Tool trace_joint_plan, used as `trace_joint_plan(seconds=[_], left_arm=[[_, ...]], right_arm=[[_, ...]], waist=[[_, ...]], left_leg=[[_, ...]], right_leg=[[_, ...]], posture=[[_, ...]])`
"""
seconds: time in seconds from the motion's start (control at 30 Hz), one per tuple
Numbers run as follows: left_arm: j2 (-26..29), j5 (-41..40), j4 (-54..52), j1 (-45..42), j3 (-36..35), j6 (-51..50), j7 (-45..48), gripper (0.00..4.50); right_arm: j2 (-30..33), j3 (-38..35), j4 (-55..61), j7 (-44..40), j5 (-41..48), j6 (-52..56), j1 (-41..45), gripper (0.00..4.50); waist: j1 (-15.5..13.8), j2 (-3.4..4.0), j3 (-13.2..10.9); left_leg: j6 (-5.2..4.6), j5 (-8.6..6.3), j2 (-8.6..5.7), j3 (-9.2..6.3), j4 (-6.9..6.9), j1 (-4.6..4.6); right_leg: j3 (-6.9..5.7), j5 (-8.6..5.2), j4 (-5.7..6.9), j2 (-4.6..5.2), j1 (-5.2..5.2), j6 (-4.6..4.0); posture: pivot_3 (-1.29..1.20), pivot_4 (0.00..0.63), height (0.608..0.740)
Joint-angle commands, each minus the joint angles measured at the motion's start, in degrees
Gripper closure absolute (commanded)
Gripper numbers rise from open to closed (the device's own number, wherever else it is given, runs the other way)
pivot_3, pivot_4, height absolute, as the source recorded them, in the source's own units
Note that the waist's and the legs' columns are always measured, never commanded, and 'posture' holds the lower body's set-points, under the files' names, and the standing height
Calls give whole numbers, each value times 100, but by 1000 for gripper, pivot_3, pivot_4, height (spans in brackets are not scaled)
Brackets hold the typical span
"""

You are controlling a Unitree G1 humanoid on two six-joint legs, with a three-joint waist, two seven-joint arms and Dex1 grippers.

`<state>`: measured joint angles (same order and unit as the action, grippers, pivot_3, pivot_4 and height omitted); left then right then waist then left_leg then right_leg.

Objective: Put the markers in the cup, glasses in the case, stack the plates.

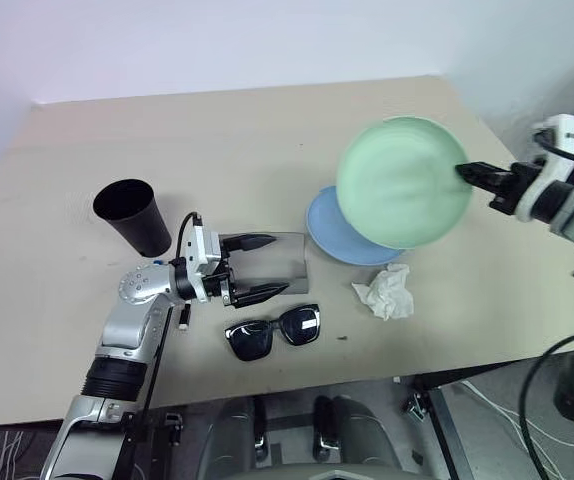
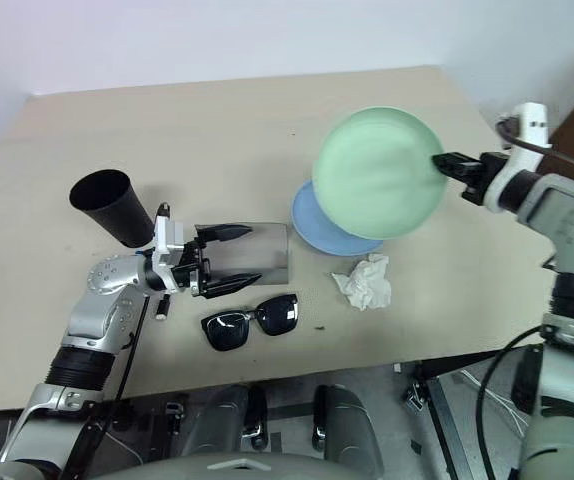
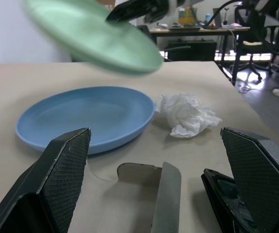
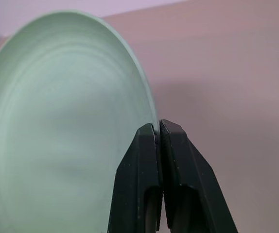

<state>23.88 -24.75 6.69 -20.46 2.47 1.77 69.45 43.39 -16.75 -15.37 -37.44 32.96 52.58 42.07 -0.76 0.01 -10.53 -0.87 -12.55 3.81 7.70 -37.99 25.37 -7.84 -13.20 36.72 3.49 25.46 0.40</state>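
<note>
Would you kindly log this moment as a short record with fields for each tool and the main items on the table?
right tool: shut on the rim of the mint green plate, held tilted in the air above the blue plate
left tool: open, fingers either side of the case, holding nothing
blue plate: flat on the table
sunglasses: on the table, outside the case
black cup: upright beside the left arm
tissue: crumpled, near the blue plate

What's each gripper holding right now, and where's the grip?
The right gripper is shut on the mint green plate, pinching its rim and holding it in the air above the light blue plate. The left gripper is open and holds nothing.
</note>
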Motion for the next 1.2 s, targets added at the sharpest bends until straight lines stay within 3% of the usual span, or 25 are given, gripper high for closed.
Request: trace_joint_plan(seconds=[0.03, 0.4, 1.2], left_arm=[[84, -27, -185, -72, -146, 115, -69, 0], [199, -6, -410, 89, -105, 94, -171, 0], [224, 71, -419, 38, -10, 103, -235, 0]], right_arm=[[-169, 230, -135, 112, -240, -208, 231, 4471], [-771, 913, -568, 66, -789, -569, 216, 4471], [-550, 850, -922, -122, -1249, -781, 328, 4471]], waist=[[5, 0, 0], [24, 2, 0], [28, 3, 0]], left_leg=[[0, 0, -1, 0, 0, 0], [0, 0, -1, 4, -4, -1], [0, 0, -1, 4, -8, -2]], right_leg=[[0, 0, 0, 2, 0, 0], [2, -1, 22, 4, 8, 0], [3, -1, 24, 6, 8, 0]], posture=[[0, 150, 740], [0, 150, 740], [0, 150, 740]])
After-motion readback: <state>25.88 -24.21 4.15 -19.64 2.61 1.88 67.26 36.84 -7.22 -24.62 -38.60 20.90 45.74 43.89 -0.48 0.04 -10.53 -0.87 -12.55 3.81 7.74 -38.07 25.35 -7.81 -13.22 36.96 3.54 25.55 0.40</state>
